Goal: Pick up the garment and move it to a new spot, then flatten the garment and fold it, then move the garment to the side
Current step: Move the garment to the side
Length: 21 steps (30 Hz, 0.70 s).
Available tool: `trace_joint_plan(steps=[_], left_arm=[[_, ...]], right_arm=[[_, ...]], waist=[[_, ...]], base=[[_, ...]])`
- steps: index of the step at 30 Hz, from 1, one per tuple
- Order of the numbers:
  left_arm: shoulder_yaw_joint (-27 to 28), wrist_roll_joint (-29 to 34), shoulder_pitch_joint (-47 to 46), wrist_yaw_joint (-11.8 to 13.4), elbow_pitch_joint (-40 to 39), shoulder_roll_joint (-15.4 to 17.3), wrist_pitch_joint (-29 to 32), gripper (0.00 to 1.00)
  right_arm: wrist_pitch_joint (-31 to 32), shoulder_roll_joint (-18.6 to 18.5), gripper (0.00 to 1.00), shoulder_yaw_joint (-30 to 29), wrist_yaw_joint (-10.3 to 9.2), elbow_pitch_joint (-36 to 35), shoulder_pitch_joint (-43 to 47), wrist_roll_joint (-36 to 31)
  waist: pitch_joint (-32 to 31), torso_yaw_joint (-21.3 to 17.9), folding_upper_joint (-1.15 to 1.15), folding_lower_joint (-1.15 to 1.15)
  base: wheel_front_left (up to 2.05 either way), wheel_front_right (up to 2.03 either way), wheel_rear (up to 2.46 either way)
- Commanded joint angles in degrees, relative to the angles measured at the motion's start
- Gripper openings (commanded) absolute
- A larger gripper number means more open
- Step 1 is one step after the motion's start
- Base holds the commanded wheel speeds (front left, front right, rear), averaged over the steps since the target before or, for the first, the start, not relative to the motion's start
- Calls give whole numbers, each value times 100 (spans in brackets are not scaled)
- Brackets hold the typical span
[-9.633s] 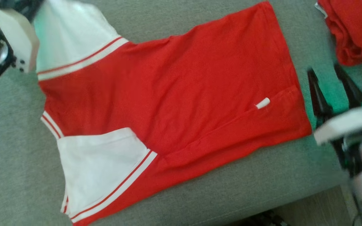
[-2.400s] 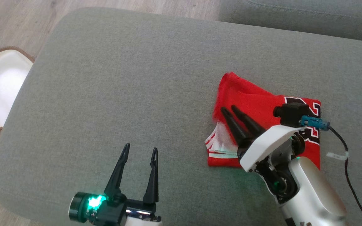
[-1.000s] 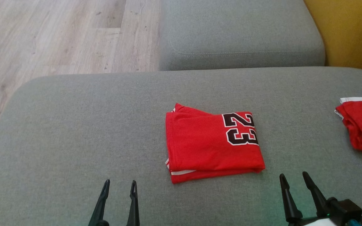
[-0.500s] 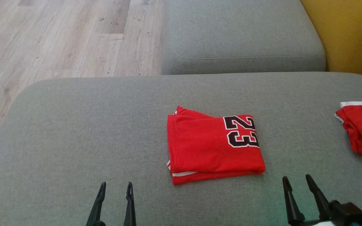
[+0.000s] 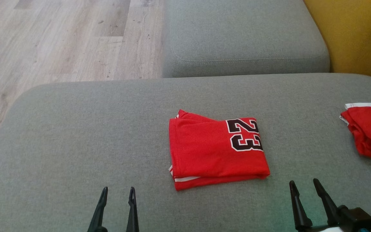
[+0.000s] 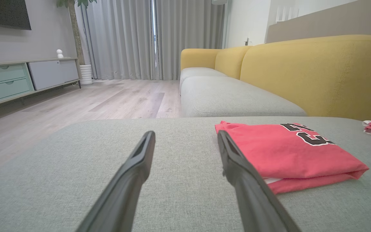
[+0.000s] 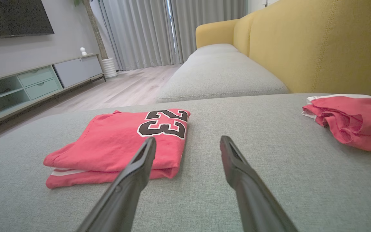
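Facing one folded garment (image 5: 216, 151), two claws (image 5: 118, 188) (image 5: 303, 181)

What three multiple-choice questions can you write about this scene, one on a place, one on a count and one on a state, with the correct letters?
1. Where does the folded garment lie?
A. on the wooden floor
B. on the grey cushion
C. on the yellow backrest

2. How many red garments are on that cushion?
A. one
B. four
C. two

3. How do the left gripper and the right gripper stand?
A. both open, holding nothing
B. both shut on cloth
C. one open, one shut

Answers: 1 B, it rests flat mid-cushion, ahead of both grippers. 2 C, the folded one plus a crumpled garment at the right edge. 3 A, each pair of fingers is spread and apart from the cloth.
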Motion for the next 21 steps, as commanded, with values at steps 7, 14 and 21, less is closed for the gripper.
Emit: trace_joint_plan(steps=[7, 14, 21], left_arm=[[150, -57, -192, 59, -172, -50, -30, 100], [103, -45, -238, 61, -213, -50, -30, 100], [-34, -70, -356, 80, -195, -50, -30, 100]], right_arm=[[-76, -94, 100, 90, 39, -200, -196, -63], [-76, -137, 100, 194, 39, -42, -415, -15], [175, -264, 100, 425, 39, 799, -1381, 406]], waist=[[21, 42, 0, 0], [239, 127, 0, 0], [648, 213, 0, 0]], base=[[0, 0, 0], [0, 0, 0], [0, 0, 0]])
